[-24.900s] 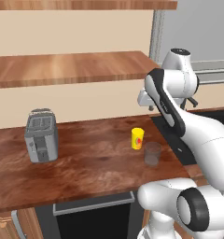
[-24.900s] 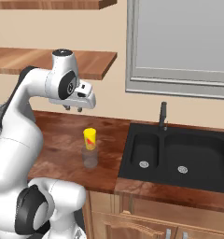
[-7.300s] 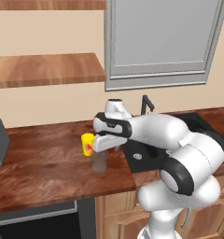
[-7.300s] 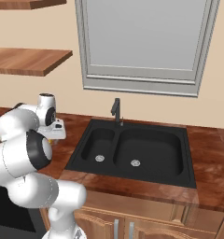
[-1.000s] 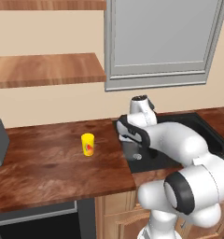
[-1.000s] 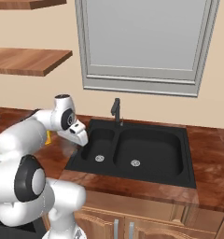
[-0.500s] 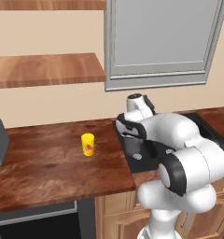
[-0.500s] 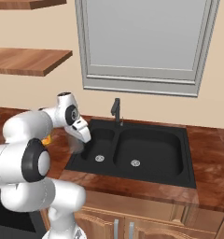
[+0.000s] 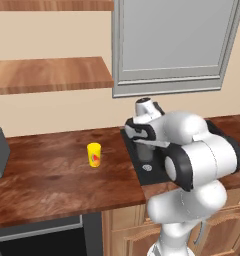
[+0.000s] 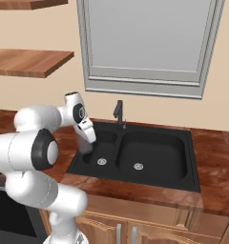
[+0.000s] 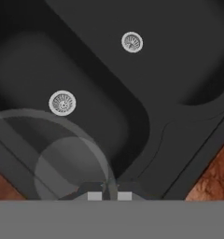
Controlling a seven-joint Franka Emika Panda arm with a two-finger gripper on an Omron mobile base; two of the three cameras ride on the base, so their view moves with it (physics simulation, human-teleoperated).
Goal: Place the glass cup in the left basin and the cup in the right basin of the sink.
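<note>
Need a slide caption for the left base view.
Pincer shut on glass cup over left basin; yellow cup on counter.

Matt black sink [image 10: 192, 164], shiny metal drains, clear glass cup [image 11: 53, 154], glossy yellow cup [image 9: 94, 154], grained wooden counter [image 9: 47, 175].

The white arm bends forward and down, its hand [image 9: 144, 148] pointing downward with fingers pinched on the glass cup [image 9: 145, 151].
</note>
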